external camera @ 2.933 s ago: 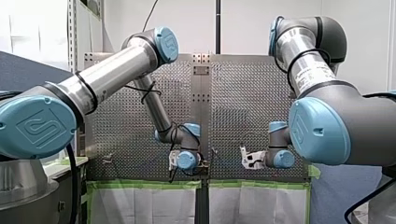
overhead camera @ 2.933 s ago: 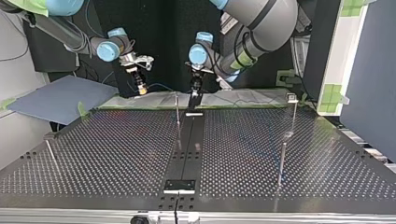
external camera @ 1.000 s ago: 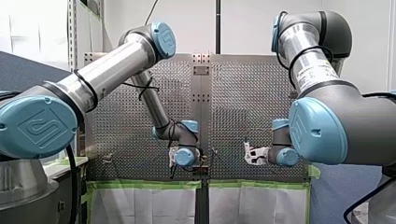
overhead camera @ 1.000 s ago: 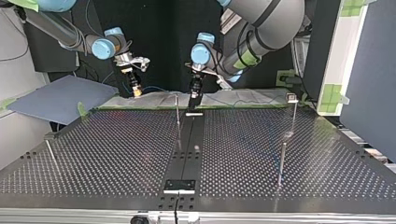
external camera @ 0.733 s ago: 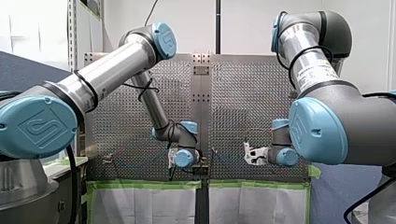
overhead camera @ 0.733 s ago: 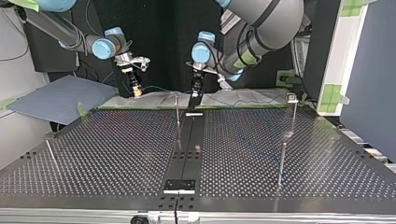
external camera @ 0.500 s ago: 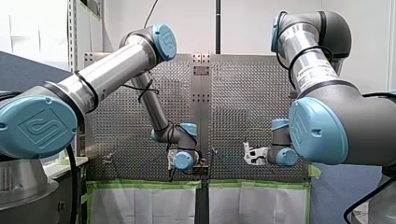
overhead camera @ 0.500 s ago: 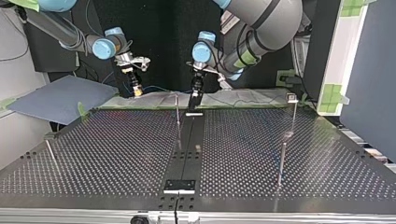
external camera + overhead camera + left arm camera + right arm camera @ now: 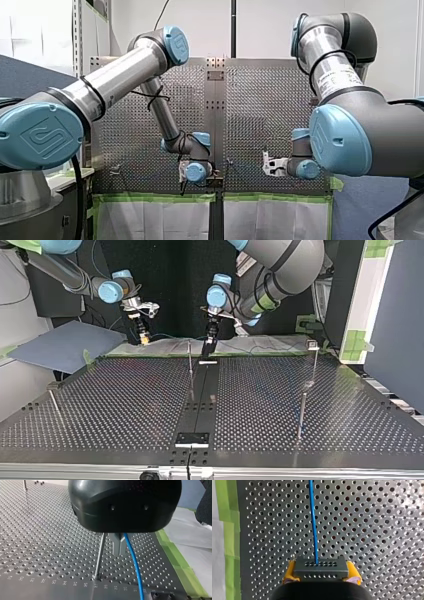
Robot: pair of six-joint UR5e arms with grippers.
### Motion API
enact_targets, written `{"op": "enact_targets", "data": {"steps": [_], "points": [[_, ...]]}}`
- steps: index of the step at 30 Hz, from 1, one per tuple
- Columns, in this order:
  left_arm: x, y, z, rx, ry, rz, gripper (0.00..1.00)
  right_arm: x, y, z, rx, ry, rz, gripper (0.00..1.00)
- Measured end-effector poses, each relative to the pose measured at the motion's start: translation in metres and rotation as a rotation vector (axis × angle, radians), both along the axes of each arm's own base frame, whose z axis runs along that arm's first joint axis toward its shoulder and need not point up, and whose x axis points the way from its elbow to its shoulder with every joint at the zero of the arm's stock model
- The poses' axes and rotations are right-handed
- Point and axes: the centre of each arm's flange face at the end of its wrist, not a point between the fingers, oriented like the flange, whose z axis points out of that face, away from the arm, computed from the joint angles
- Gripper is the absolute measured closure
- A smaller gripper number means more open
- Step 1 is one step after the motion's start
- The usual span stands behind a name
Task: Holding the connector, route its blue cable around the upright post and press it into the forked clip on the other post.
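Blue cable (image 9: 313,522) runs straight ahead from the connector (image 9: 321,566), which my right pincer (image 9: 321,572) clamps between yellow pads (image 9: 290,571). That pincer has edged away from my left pincer (image 9: 119,552), likely drawing slack. The upright post (image 9: 99,555) stands just beside the left one, whose grip I cannot tell.

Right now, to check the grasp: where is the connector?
The connector is clamped between my right gripper's yellow-padded fingers, at the top view's left near the perforated table's far edge; its blue cable runs ahead from it.
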Motion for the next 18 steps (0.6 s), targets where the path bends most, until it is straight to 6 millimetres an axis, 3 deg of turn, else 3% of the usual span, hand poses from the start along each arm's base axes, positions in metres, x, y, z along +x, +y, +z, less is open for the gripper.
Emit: {"op": "enact_targets", "data": {"steps": [8, 18], "points": [[0.000, 0.000, -0.001, 0.001, 0.000, 0.000, 1.00, -0.005, 0.000, -0.016, 0.013, 0.002, -0.031, 1.00], [-0.003, 0.005, -0.003, 0.006, 0.006, 0.004, 1.00, -0.006, 0.000, -0.018, 0.015, 0.002, -0.031, 1.00]]}}
